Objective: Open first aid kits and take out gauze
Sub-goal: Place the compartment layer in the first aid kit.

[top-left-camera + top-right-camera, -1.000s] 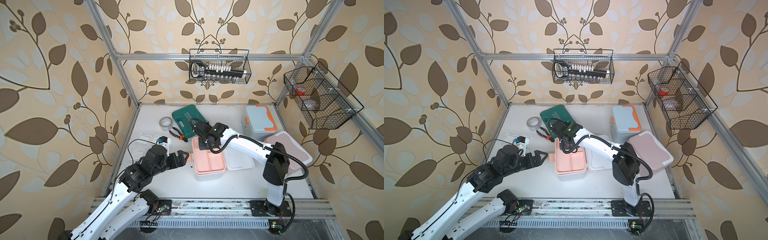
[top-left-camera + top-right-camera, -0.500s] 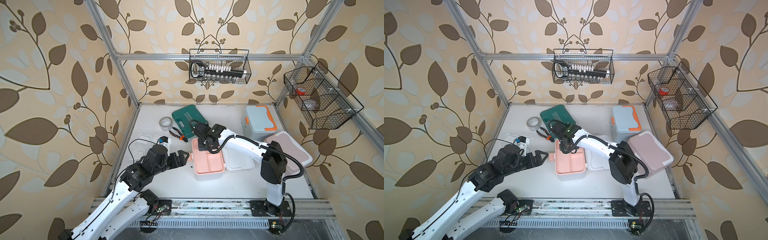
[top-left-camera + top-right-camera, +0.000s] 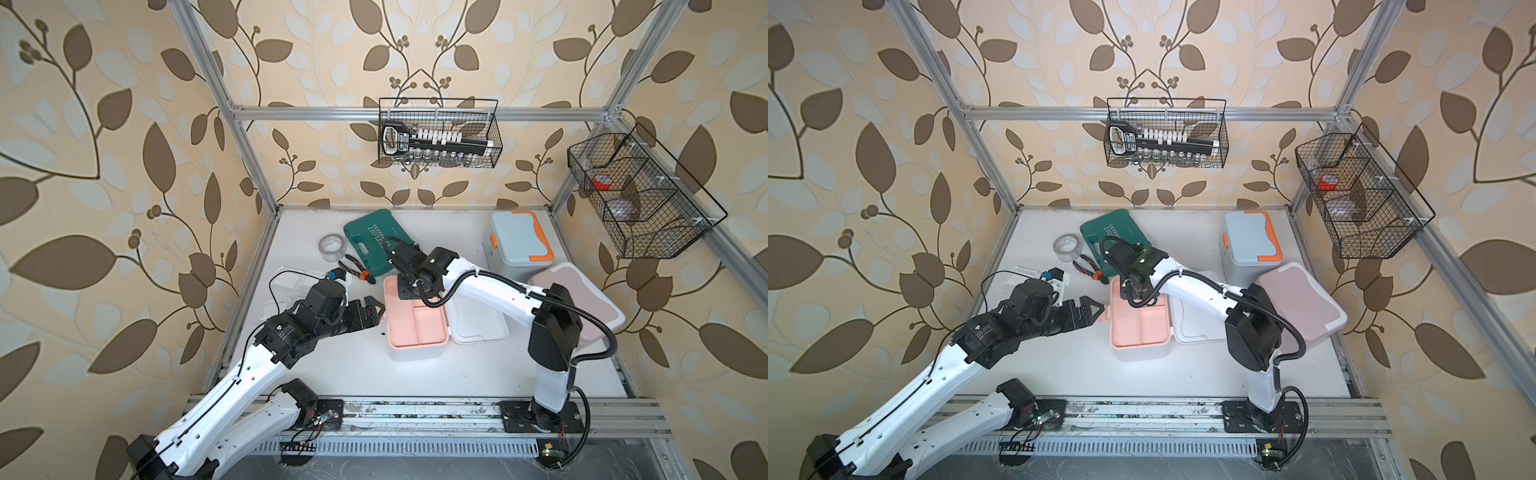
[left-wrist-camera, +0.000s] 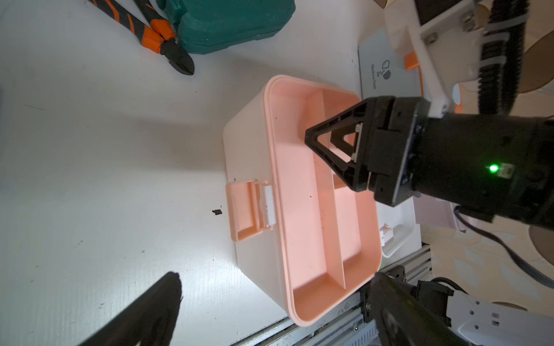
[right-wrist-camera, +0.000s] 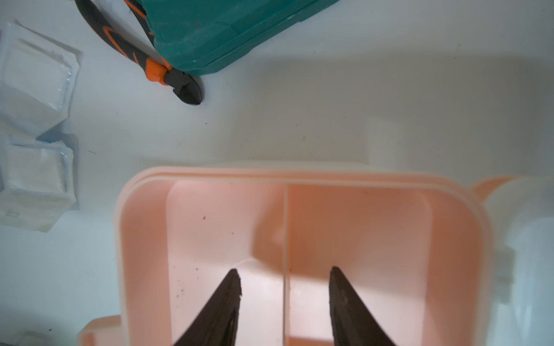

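Note:
The white first aid kit with peach trim [image 3: 417,344] lies open mid-table, its white lid [image 3: 478,328] folded out to the right. Its peach divided tray [image 4: 271,134] shows nothing inside. My right gripper [image 5: 284,271] hangs open over the tray's far end, one finger on each side of the divider. My left gripper [image 3: 374,309] is wide open and empty beside the kit's latch side. Two gauze packets [image 5: 33,75] lie on the table at the left, also in a top view [image 3: 291,282]. The light blue kit [image 3: 517,245] and pink kit [image 3: 590,291] stand shut at the right.
A dark green case [image 3: 376,241], a tape roll [image 3: 332,248] and orange-handled pliers [image 3: 355,270] lie behind the open kit. Wire baskets hang on the back wall [image 3: 438,133] and the right wall [image 3: 640,195]. Aluminium frame posts border the table.
My right gripper has opened over the tray's divider; it was shut before. The right arm's elbow has shifted slightly. The left arm has moved slightly toward the kit.

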Available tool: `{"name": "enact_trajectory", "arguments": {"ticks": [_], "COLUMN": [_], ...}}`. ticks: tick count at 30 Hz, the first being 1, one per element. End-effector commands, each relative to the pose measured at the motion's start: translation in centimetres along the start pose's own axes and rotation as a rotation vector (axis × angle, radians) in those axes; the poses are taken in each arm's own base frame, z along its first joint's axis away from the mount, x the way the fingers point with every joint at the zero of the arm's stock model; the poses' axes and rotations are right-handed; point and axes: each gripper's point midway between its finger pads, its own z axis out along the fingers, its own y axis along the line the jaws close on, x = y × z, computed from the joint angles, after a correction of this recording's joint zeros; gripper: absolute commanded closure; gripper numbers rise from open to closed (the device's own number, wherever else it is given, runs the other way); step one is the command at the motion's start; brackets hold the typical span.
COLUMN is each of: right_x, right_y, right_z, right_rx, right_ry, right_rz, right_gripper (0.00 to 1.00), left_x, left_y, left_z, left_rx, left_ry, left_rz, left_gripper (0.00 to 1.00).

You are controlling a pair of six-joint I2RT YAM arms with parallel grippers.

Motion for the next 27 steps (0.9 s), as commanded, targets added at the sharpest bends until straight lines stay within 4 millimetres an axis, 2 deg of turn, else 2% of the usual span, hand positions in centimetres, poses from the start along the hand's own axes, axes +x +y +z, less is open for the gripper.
{"name": "enact_trajectory", "arguments": {"ticks": [1, 4, 6, 8, 11, 13, 16, 20, 27], "right_x": [-2.1, -3.1, -3.7, -4.2, -4.5, -4.3, -3.6, -2.4, -0.4], "right_y": [-1.4, -4.0, -6.5, -9.3, -14.0, -17.3, -20.8, -23.2, -23.7], "right_z": [-4.3, -6.3, -7.3, -7.9, -7.8, -7.3, -6.2, -4.9, -2.3], "right_rx": [-0.078, -0.132, -0.165, -0.213, -0.267, -0.251, -0.242, -0.235, -0.245], "right_ry": [-0.092, -0.148, -0.18, -0.208, -0.223, -0.217, -0.198, -0.174, -0.121], "right_rz": [0.009, 0.021, 0.044, 0.082, 0.168, 0.221, 0.277, 0.321, 0.355], "right_gripper": [0.27, 0.07, 0.01, 0.01, 0.01, 0.0, 0.01, 0.0, 0.0], "left_x": [-1.5, -1.7, -1.6, -1.5, -1.2, -1.1, -1.2, -1.4, -0.4], "left_y": [-2.9, -4.1, -5.0, -6.1, -7.8, -8.8, -10.0, -10.8, -10.5], "left_z": [-1.1, -0.6, -0.1, 0.6, 1.9, 2.8, 4.2, 6.2, 9.7], "left_rx": [0.077, 0.082, 0.083, 0.077, 0.074, 0.072, 0.066, 0.053, 0.026], "left_ry": [-0.027, -0.006, 0.013, 0.033, 0.067, 0.09, 0.119, 0.153, 0.228], "left_rz": [0.05, 0.067, 0.086, 0.117, 0.161, 0.184, 0.214, 0.234, 0.236], "left_gripper": [0.01, 0.01, 0.01, 0.01, 0.01, 0.01, 0.01, 0.01, 0.01]}}
